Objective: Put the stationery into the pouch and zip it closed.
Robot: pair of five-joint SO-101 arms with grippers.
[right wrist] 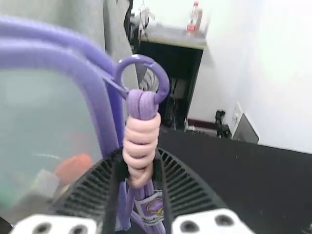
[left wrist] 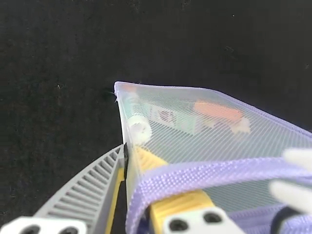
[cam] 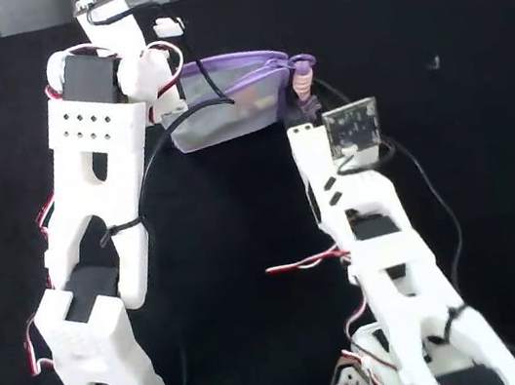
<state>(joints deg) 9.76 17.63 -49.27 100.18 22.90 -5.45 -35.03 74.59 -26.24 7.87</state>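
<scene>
From above, the pouch (cam: 229,108) lies with its long axis running side to side across the far part of the black surface (cam: 482,115), its purple zip edge facing the far side. The left claw (cam: 179,107) is at the pouch's left end and the right claw (cam: 303,106) at its right end, where the pull cord (cam: 303,78) sticks out.

In the left wrist view, the left claw's grey ribbed finger (left wrist: 87,190) and yellow finger (left wrist: 156,168) are clamped on the pouch's end edge. The pouch stretches lengthwise away from them. Through the clear mesh side the stationery shows: an orange piece (left wrist: 217,111), a white round piece (left wrist: 139,130) and a pale block between them.

In the right wrist view, the right claw is pinched together on the pink and purple pull cord. The cord is knotted through a purple ring (right wrist: 144,78) at the pouch's upper corner.
</scene>
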